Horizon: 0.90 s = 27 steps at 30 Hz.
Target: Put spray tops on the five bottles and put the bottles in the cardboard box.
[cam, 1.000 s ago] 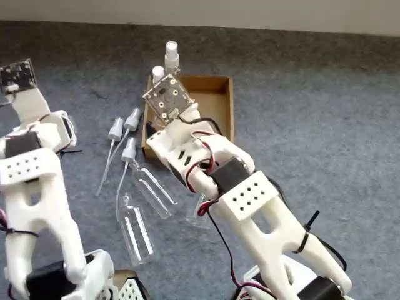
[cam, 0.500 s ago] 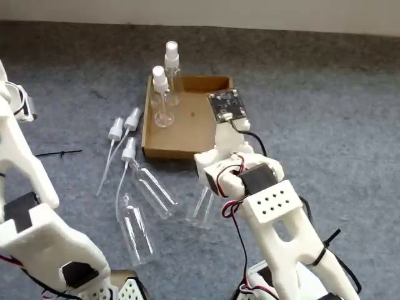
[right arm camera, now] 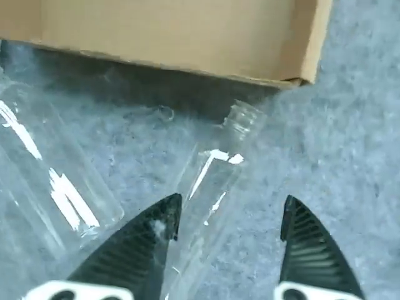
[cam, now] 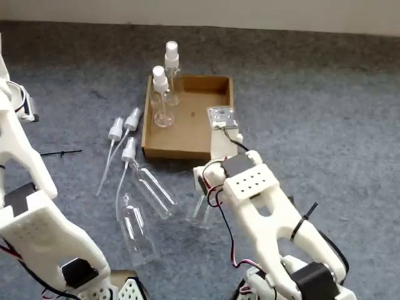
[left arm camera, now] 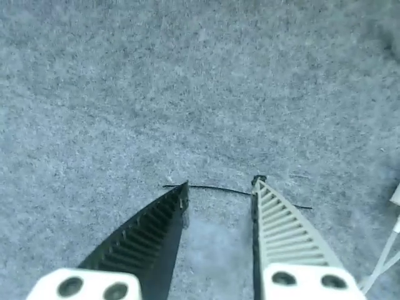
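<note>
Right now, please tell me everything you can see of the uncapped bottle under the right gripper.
The bottle is clear plastic by its look, slim, with a threaded neck and no spray top. It lies on its side on the grey carpet, neck toward the cardboard box but apart from it. The right gripper hangs over it with jaws open; whether one touches it I cannot tell.

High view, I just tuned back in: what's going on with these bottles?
Two clear plastic spray-topped bottles stand in the brown cardboard box. Three uncapped clear bottles lie on the grey carpet beside three loose white spray tops. The right gripper hovers with open jaws over the uncapped bottle nearest the box; the left gripper, also open, holds nothing above a black cable tie.
</note>
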{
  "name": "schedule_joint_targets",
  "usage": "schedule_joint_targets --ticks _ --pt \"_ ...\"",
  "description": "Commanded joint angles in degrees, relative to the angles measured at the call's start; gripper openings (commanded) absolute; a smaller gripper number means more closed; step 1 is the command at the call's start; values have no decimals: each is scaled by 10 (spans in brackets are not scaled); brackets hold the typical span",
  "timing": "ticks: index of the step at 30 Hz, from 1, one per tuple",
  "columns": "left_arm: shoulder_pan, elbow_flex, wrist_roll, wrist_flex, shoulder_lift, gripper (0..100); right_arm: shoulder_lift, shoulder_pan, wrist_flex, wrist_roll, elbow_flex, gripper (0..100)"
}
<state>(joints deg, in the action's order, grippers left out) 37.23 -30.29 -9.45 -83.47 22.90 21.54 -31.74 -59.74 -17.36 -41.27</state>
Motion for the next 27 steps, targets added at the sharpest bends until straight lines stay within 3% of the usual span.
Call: schedule_joint_targets --ticks 1,8,13,17,20,25,27 --pt "1 -27 -2 1 -7 165 -36 -20 6 -9 18 218" --pt "2 -27 -2 1 -7 165 -124 -2 60 -9 14 213" --pt "2 -27 -3 1 -7 165 -103 100 9 10 17 170" --pt "2 -27 -3 1 -7 165 -65 200 3 188 17 43" --pt "0 -27 -3 1 -7 165 -51 293 3 321 18 10" --pt "-12 -27 -2 -4 -7 165 -107 398 65 462 73 10" --pt "-22 -27 -2 -24 -7 165 -155 422 69 482 108 10"
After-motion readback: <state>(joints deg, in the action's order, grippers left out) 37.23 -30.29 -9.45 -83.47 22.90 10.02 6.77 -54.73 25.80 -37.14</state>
